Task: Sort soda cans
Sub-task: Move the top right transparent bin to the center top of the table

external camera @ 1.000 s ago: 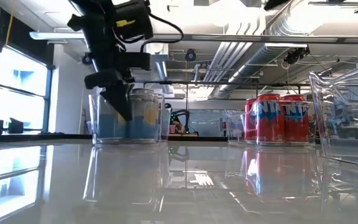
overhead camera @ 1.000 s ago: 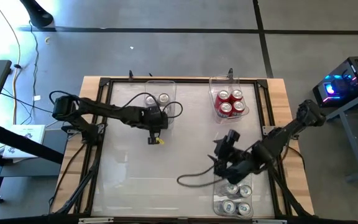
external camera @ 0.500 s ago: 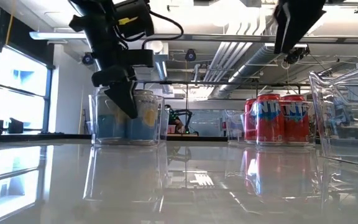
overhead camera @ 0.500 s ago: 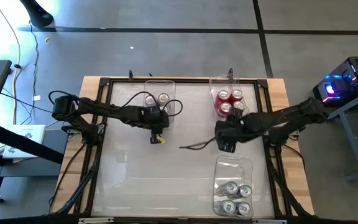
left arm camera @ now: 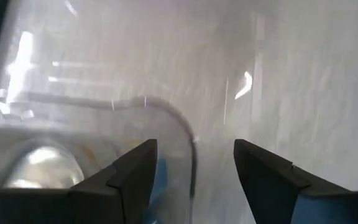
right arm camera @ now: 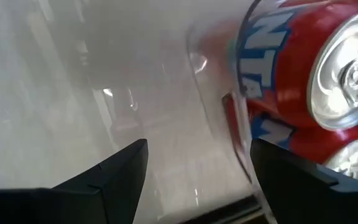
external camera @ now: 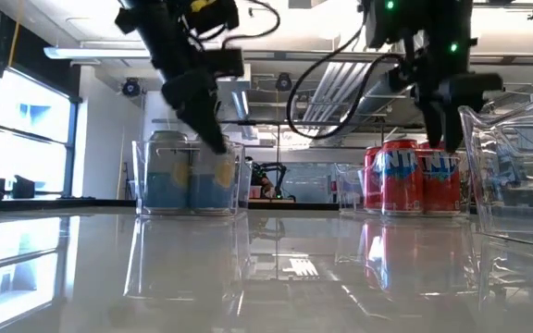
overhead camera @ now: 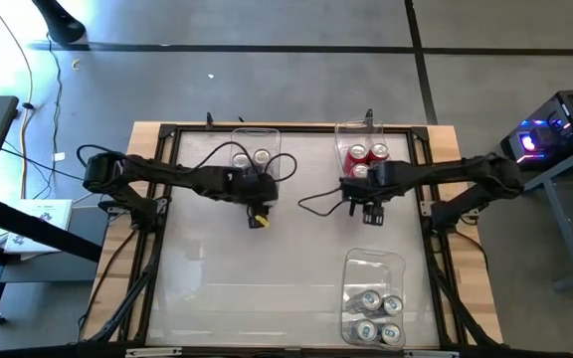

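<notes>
Blue soda cans stand upright in a clear bin at the far left. My left gripper hovers open over that bin's near right corner, with nothing between its fingers; a can top shows below it. Red soda cans stand in a second clear bin at the far right. My right gripper hangs open and empty just near of that bin, beside the red cans. Silver soda cans stand in a third bin at the near right.
A black cable loops from my right arm over the table's middle. A dark frame runs around the tabletop. The third bin's clear wall rises at the near right.
My right gripper has swung from over the near-right bin toward the table's far edge and come down beside the red cans, turning as it went. My left gripper has risen a little and shifted toward the right over the blue cans' bin.
</notes>
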{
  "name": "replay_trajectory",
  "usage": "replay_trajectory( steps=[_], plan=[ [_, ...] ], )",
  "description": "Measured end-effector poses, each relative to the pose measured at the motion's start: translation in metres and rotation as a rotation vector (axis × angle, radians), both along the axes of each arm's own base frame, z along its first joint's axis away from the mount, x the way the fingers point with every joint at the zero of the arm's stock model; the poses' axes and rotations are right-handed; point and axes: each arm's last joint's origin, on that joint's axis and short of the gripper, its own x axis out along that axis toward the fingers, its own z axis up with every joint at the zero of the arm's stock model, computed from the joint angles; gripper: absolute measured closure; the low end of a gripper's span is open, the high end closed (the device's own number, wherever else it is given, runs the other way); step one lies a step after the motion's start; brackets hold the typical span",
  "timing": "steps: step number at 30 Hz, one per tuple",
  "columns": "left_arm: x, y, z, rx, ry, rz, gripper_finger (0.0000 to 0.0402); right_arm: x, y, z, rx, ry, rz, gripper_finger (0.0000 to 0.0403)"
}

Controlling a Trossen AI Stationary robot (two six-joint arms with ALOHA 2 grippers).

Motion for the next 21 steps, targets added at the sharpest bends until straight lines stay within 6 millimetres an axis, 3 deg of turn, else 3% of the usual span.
replay_trajectory(
  steps=[7,13,17,21],
  plan=[
    [0.014,-0.013,0.03,0.007,-0.099,-0.04,0.0193,0.001,-0.011,-0.003,-0.038,-0.007,0.013,0.0124],
    [0.019,-0.037,0.05,0.002,-0.162,-0.107,0.0193,0.003,-0.016,-0.006,-0.021,-0.024,0.043,0.0124],
    [0.009,-0.054,0.058,-0.016,-0.165,-0.124,0.0193,-0.001,-0.027,-0.015,-0.011,-0.021,0.004,0.0141],
    [-0.009,-0.071,0.065,0.007,-0.122,-0.079,0.0193,-0.003,-0.034,-0.025,0.037,-0.042,-0.022,0.0184]
  ],
)
